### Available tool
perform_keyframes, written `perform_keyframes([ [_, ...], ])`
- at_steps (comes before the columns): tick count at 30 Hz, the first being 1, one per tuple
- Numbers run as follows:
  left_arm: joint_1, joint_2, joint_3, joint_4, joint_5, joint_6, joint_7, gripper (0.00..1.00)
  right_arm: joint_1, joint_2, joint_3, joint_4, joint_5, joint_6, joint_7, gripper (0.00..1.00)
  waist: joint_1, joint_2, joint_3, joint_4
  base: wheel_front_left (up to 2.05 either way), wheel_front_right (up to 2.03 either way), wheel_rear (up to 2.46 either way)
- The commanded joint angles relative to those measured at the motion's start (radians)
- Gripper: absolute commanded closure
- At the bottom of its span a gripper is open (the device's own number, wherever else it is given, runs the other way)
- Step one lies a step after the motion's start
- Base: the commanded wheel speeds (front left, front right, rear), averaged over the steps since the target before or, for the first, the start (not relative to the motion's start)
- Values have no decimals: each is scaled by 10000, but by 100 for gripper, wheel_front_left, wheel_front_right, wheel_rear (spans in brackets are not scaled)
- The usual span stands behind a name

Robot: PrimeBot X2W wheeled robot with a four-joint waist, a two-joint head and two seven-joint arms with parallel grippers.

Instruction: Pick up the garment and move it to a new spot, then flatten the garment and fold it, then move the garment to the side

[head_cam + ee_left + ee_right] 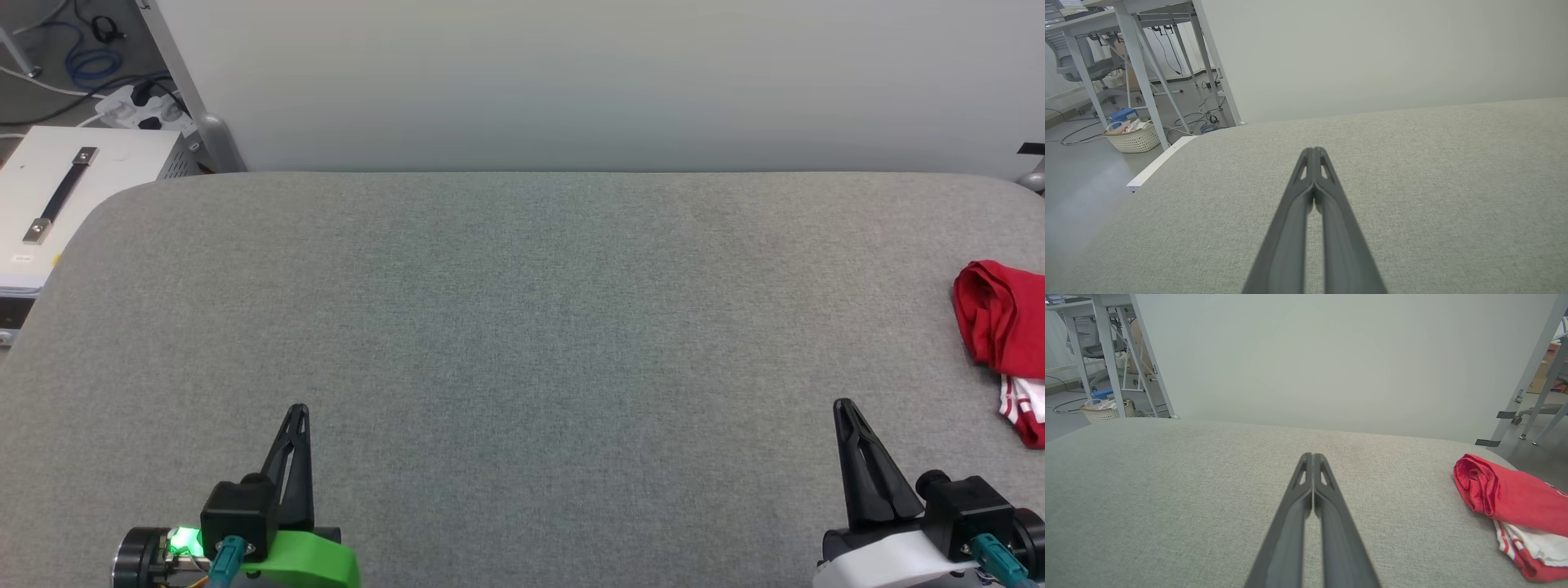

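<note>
Here, folded red garment point(1000, 318) at grey worktop's point(522, 310) right edge. Near front edge, left gripper point(298, 412) and right gripper point(843, 406), fingers pressed together, holding nothing. Beyond far left corner, floor basket point(1137, 141) holding jumbled pale items.

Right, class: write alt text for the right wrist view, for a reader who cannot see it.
A folded red garment with white, red-striped trim lies on a grey padded table at the view's right. The right gripper points across the fabric, its two dark fingers shut and empty.
</note>
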Motion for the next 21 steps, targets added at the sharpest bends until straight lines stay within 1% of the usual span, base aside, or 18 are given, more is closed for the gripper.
perform_keyframes([
  [1, -180, -52, 62, -36, 62, -49, 68, 100, -199, 24, 4, 44, -76, -2, 73, 100, 0, 0, -3, -10, 0, 0, 0],
  [21, -346, -207, 154, -62, 119, -98, 468, 100, -429, 44, 8, 164, -151, -3, 476, 100, 0, 0, -28, -140, 0, 0, 0],
])
